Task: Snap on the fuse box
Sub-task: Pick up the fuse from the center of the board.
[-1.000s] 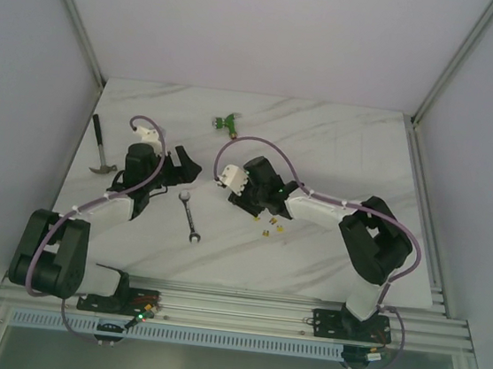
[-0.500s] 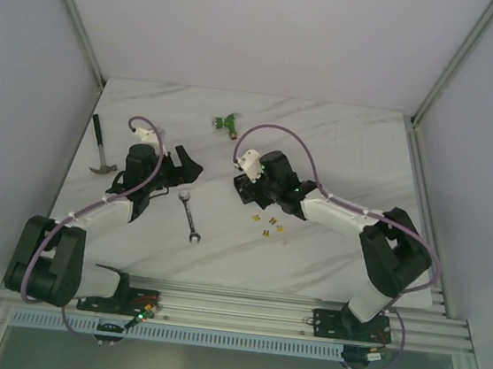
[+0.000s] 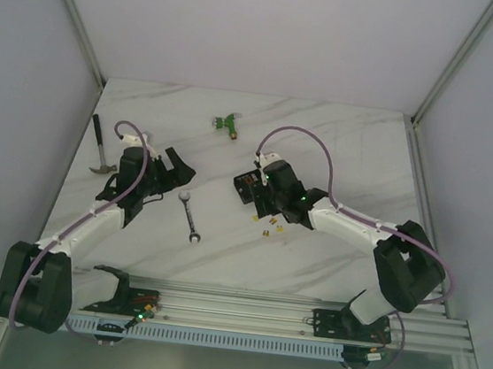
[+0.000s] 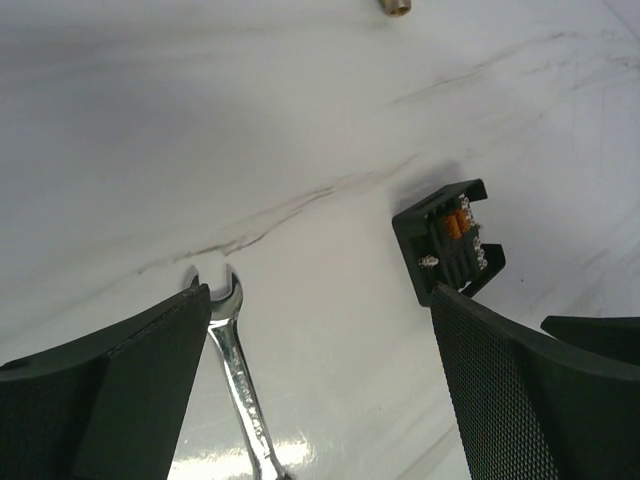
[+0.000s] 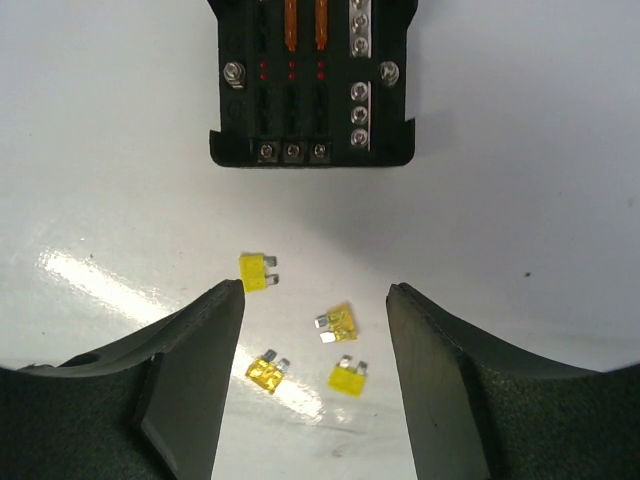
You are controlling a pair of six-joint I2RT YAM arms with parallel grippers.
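The top camera looks down from high above the near side onto the whole table, from far away. The left wrist camera sits low and looks slantwise across the tabletop, close to the wrench. The right wrist camera looks almost straight down from very near. All three views share the fuse box.

The light over my table is bright, soft and even, my right wrist view shows a white glare streak on its glossy surface and a soft grey shadow below the fuse box, and my left wrist view has glare beside the wrench and slight blur far away.
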